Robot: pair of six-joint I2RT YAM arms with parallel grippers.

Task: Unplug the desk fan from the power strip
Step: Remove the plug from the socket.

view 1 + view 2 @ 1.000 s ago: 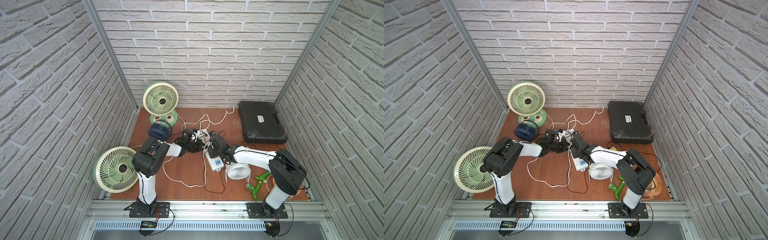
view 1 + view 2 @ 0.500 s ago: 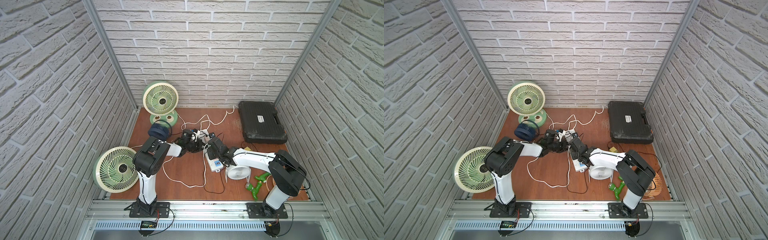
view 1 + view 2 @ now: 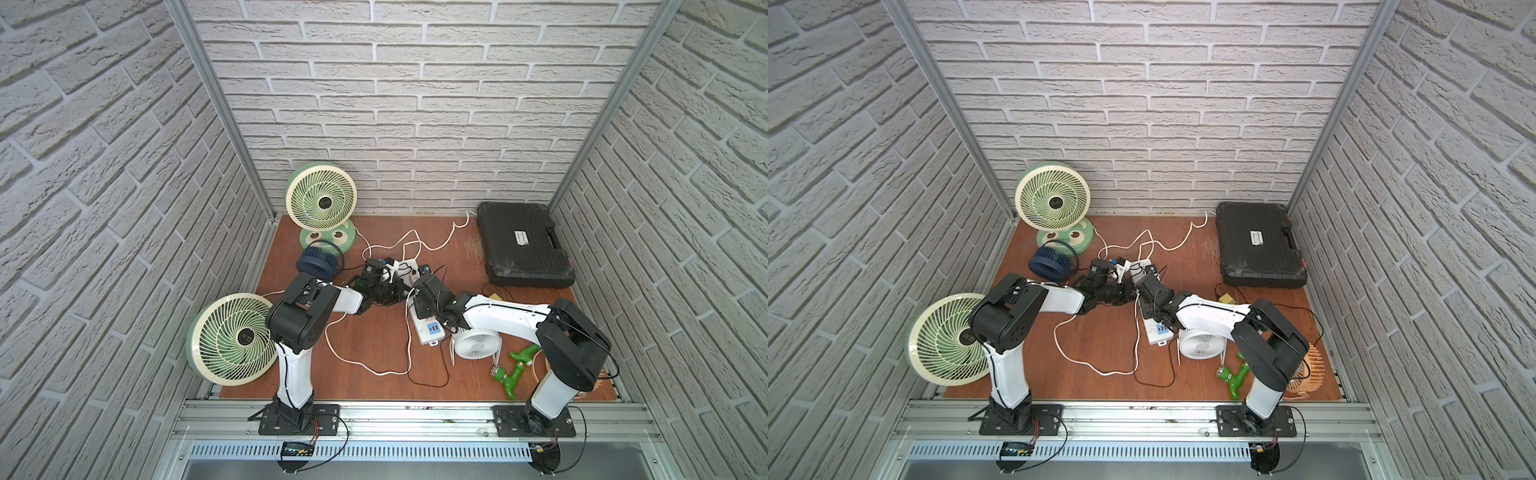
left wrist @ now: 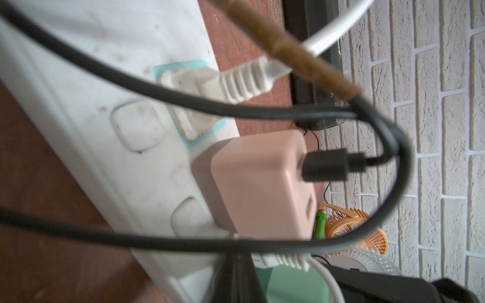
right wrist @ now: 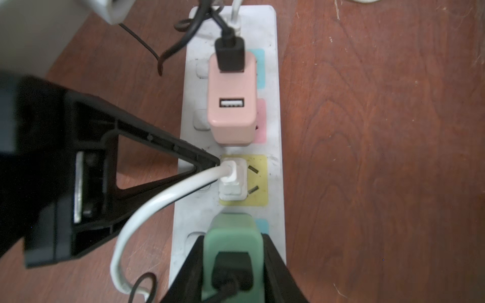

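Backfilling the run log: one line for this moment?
right gripper: shut on green adapter | left gripper: shut, tip on power strip beside white plug | unplug: pending

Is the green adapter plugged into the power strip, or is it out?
Plugged in: the green adapter sits on the power strip, with the right gripper closed around it.

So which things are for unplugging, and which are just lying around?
For the job: power strip; green plug, clamped in right tool; left tool, tip at the strip.
Just lying about: black case; green plastic piece.
Cannot tell which fan that plug feeds.
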